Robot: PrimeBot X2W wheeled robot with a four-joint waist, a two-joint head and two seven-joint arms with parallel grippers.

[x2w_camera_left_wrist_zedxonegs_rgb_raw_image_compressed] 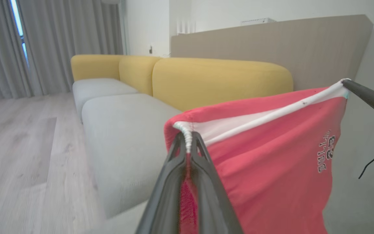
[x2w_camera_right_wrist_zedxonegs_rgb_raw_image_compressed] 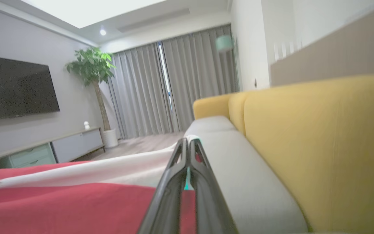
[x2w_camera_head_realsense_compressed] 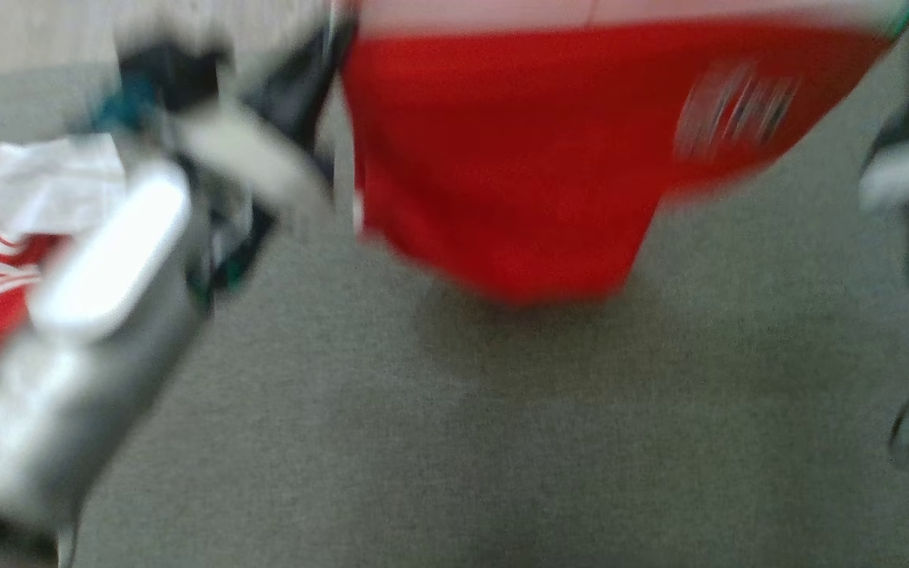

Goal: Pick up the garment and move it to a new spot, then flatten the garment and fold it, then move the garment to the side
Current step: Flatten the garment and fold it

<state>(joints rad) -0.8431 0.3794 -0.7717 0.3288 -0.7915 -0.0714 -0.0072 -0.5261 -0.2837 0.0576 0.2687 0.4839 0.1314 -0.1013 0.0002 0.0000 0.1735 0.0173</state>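
Note:
The garment point(x2w_camera_left_wrist_zedxonegs_rgb_raw_image_compressed: 271, 169) is red shorts with a white waistband and dark lettering near one corner. It hangs stretched between my two grippers above a grey fabric surface point(x2w_camera_head_realsense_compressed: 502, 442). My left gripper point(x2w_camera_left_wrist_zedxonegs_rgb_raw_image_compressed: 187, 136) is shut on one end of the waistband. My right gripper point(x2w_camera_right_wrist_zedxonegs_rgb_raw_image_compressed: 189, 143) is shut on the other end, and its dark finger point(x2w_camera_left_wrist_zedxonegs_rgb_raw_image_compressed: 365, 96) comes in from the right of the left wrist view. The head view is blurred; there the garment point(x2w_camera_head_realsense_compressed: 518, 158) hangs at top centre, with my left forearm point(x2w_camera_head_realsense_compressed: 107, 315) at the lower left.
A second red and white cloth point(x2w_camera_head_realsense_compressed: 5, 237) lies at the left edge of the head view. A sofa with yellow backrests point(x2w_camera_left_wrist_zedxonegs_rgb_raw_image_compressed: 219, 81) and grey seats point(x2w_camera_left_wrist_zedxonegs_rgb_raw_image_compressed: 122, 136) stands close by. Wooden floor point(x2w_camera_left_wrist_zedxonegs_rgb_raw_image_compressed: 15, 156), curtains, a TV point(x2w_camera_right_wrist_zedxonegs_rgb_raw_image_compressed: 15, 87) and a plant point(x2w_camera_right_wrist_zedxonegs_rgb_raw_image_compressed: 93, 68) lie beyond.

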